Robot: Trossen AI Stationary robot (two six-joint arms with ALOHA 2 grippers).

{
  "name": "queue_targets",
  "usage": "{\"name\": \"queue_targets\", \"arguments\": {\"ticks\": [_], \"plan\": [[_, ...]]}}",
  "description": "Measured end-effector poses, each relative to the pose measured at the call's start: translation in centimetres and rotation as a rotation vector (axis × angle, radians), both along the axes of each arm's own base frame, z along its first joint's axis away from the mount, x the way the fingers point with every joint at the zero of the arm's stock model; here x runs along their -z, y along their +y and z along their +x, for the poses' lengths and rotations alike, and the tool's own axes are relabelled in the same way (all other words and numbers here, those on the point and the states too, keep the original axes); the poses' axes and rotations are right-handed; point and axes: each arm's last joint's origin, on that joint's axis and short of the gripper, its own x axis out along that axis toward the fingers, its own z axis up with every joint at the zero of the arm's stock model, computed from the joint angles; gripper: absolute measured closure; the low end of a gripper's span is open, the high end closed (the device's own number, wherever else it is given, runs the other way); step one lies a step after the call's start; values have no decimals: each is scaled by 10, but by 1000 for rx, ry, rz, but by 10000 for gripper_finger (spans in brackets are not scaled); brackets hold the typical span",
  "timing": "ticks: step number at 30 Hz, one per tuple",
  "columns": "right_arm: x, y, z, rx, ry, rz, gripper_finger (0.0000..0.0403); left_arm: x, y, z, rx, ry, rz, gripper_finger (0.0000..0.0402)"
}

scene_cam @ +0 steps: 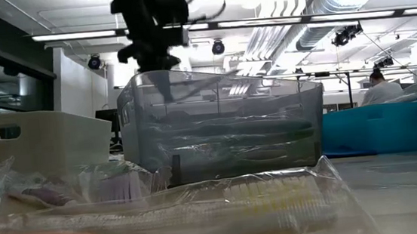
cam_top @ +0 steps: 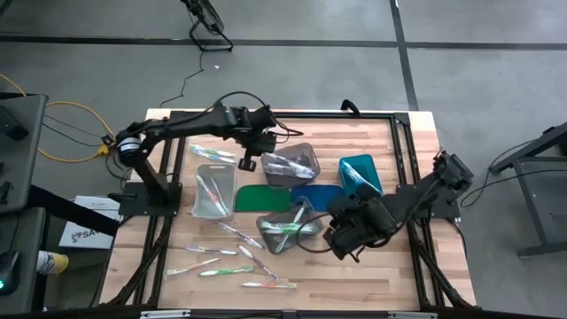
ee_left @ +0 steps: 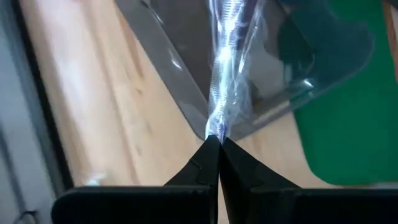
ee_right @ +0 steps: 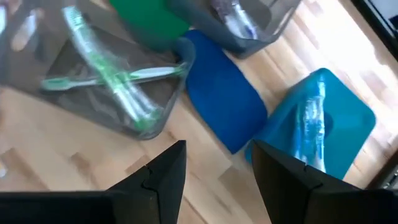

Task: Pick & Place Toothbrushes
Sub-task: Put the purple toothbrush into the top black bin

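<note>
Wooden surface carries bins and scattered toothbrushes. Left tool is clamped together on a wrapped toothbrush hanging just over the grey bin, so placing seems next: open and drop. Right tool, fingers apart and empty, hovers near the blue mat.

Right hand open above wood; green toothbrushes in grey bin.

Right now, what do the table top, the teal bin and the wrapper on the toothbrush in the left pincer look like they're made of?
Table top: pale wood planks, matte, with visible grain and seams.
Teal bin: probably plastic, translucent with a slight sheen.
Wrapper: thin clear film, likely plastic, crinkled and glinting; the left pincer is shut on the wrapped toothbrush.
</note>
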Motion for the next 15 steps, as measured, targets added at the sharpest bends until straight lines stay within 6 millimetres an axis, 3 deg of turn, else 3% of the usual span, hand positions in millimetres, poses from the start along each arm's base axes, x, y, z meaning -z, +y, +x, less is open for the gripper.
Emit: {"name": "queue_targets", "arguments": {"ticks": [5,15], "plan": [[0,-13,6,46,0,0,230,15,5,12,8,1,-24,401],[0,-29,13,107,1,8,230,24,7,18,-22,0,-42,401]]}}
